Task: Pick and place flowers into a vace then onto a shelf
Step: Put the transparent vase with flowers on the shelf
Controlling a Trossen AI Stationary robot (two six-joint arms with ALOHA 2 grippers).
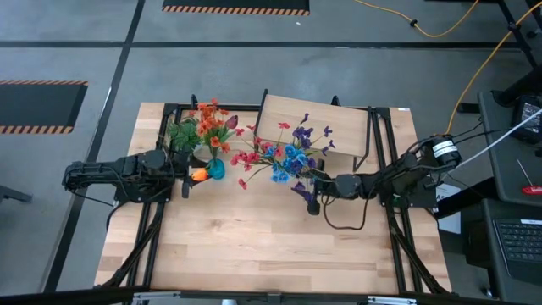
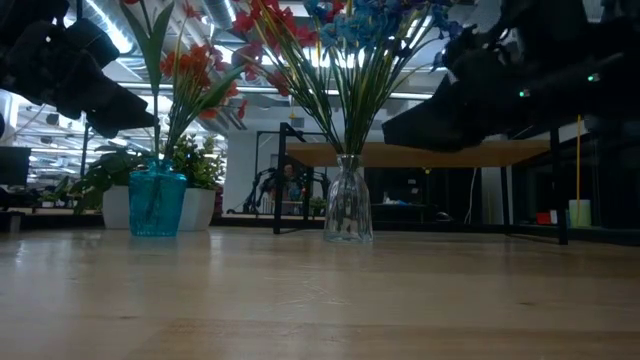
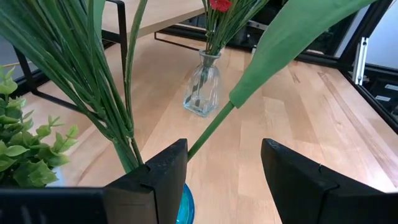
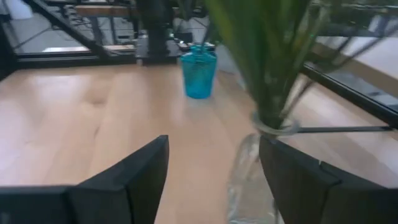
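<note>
1. Flowers (image 1: 284,157) are seen standing in a clear glass vase (image 2: 347,205) on the counter (image 1: 254,246), in front of the shelf (image 1: 339,127).
2. The right hand (image 1: 314,203) is held spread beside that vase, gripping nothing.
3. The left hand (image 1: 186,180) is held spread at the blue vase (image 2: 157,202), around an orange tulip (image 1: 200,175) stem.
</note>
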